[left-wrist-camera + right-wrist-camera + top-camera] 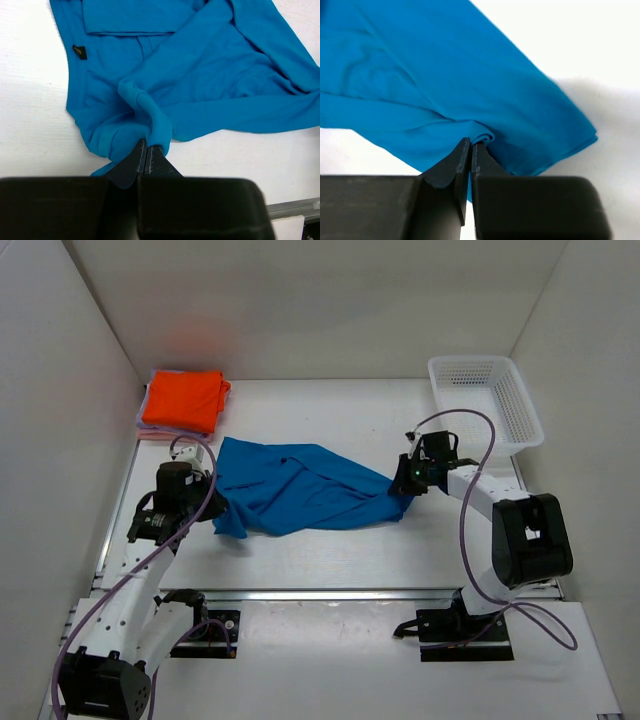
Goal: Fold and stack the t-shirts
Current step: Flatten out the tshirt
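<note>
Left hand (146, 146) and right hand (471, 145) pinch blue t-shirt (300, 490), hiding gripped folds.

The right pincer (470, 150) is pinching a small fold of the blue t-shirt (445, 75) lying on the desk (580, 40).

Black tag (79, 51) on blue t-shirt (210, 80): lettering unreadable.

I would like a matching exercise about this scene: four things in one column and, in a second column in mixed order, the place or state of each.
Things:
1. blue t-shirt
2. orange t-shirt
3. basket
4. right gripper

Places or states:
a. far right corner of the table
b. shut on blue cloth
c. folded, far left corner
d. crumpled, middle of the table

Pairs: 1-d; 2-c; 3-a; 4-b
</note>
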